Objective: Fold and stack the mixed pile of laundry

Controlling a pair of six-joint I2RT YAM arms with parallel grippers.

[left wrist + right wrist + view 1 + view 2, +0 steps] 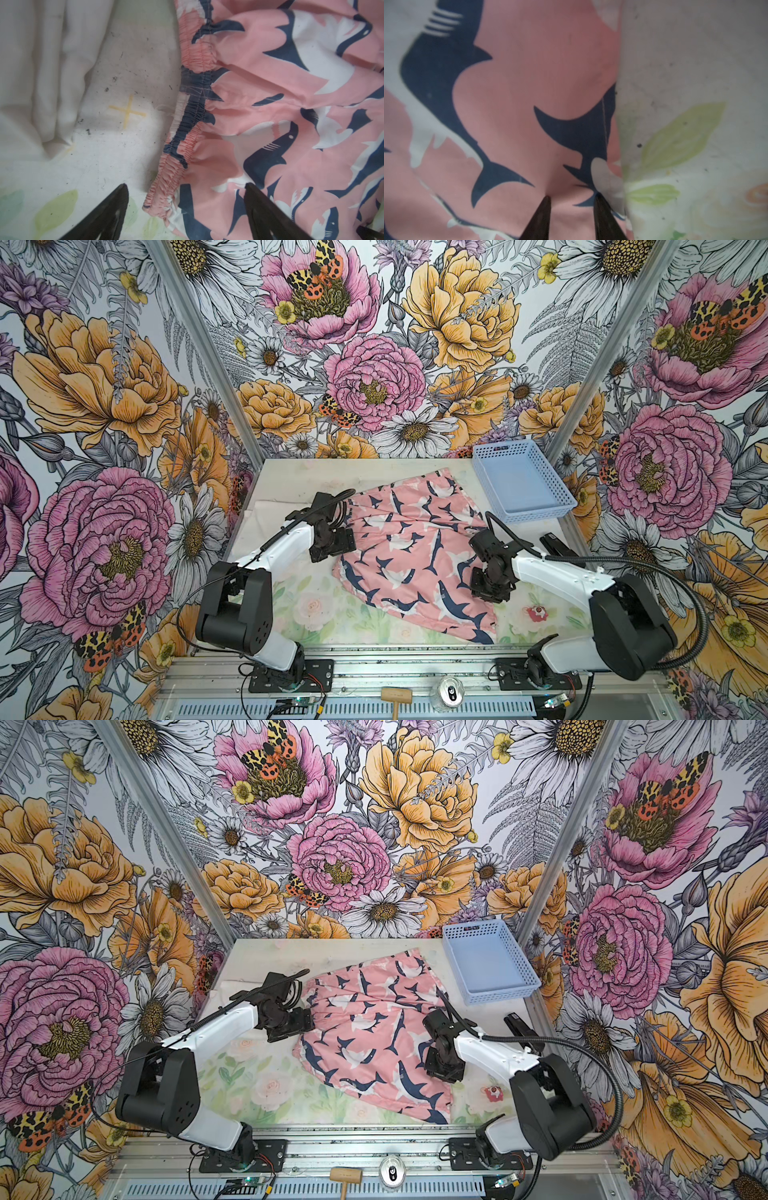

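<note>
Grippers low at opposite sides of pink garment (411,547)

The table (291,477) is covered by a pale floral sheet. The pink garment, printed with navy and white sharks, is spread flat across the middle, from far centre to the near right. A light blue perforated basket (519,485) is set at the far right corner, just beside the garment's far corner. The white T-shirt (41,72) is laid in layered folds at the far left, with bare table between it and the pink cloth.

The left gripper (186,185) is held wide apart astride the elastic waistband (187,124), nothing clamped. The right gripper (573,195) is pressed on the garment's right edge with a narrow gap. Whether cloth is pinched cannot be told. A yellow cross (127,111) is marked between the garments.
</note>
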